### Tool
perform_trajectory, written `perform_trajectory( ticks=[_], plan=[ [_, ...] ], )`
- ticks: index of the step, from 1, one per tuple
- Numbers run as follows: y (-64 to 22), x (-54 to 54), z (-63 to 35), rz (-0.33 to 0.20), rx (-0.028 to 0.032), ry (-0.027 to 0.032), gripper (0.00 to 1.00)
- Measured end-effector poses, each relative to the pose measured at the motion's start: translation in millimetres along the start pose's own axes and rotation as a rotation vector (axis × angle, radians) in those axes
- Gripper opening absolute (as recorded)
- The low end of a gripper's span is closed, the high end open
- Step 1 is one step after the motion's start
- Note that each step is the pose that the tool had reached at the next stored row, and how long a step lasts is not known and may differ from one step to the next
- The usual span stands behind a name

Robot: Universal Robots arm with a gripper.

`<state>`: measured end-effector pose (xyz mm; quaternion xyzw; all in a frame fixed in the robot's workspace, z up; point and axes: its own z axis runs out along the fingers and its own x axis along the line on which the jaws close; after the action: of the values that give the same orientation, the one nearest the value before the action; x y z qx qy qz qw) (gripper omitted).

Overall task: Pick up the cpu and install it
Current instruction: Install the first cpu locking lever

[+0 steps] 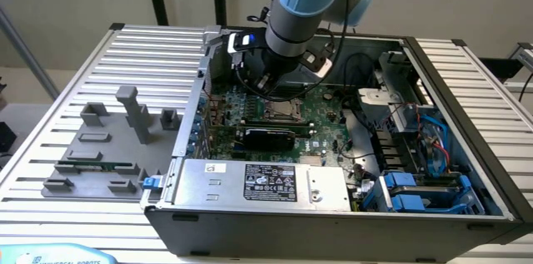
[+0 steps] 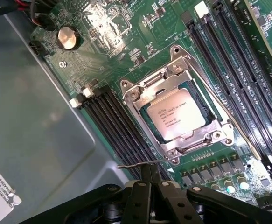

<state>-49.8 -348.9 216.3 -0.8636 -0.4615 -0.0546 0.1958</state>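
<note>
1. In the wrist view my jaws are pressed together, tip against tip, with nothing held between them.
2. The cpu (image 2: 178, 116) lies flat in its socket on the motherboard (image 2: 126, 28), silver top up with printed lettering, and the metal socket frame (image 2: 129, 88) runs around it.
3. The jaws hang apart from the cpu, off one corner of that frame. A thin metal lever (image 2: 140, 164) lies right at their tips, and I cannot tell whether they touch it.
4. Black memory slots (image 2: 110, 119) run along both sides of the socket.
5. In the exterior view the arm (image 1: 300, 8) reaches down into the open computer case (image 1: 333, 229), which stands on the slatted table (image 1: 158, 45).
6. On the table, to the exterior view's left of the case, stand grey fixture blocks (image 1: 133, 111), with a green memory stick (image 1: 96, 166) near them.
</note>
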Motion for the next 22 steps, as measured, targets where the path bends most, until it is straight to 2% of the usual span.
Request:
perform_trajectory(
  ticks=[6, 10, 15, 17, 22],
  plan=[
    [-0.7, 1.8, 6.0, 0.000, -0.0010, -0.0014, 0.11],
    [-0.5, 1.9, 7.7, 0.000, -0.0061, -0.0096, 0.11],
    [-0.3, 2.4, 9.0, 0.001, -0.0146, -0.0230, 0.11],
    [0.2, 2.9, 9.4, 0.001, -0.0157, -0.0256, 0.11],
    [4.2, 5.7, 9.5, 0.002, -0.0138, -0.0307, 0.11]
  ],
)
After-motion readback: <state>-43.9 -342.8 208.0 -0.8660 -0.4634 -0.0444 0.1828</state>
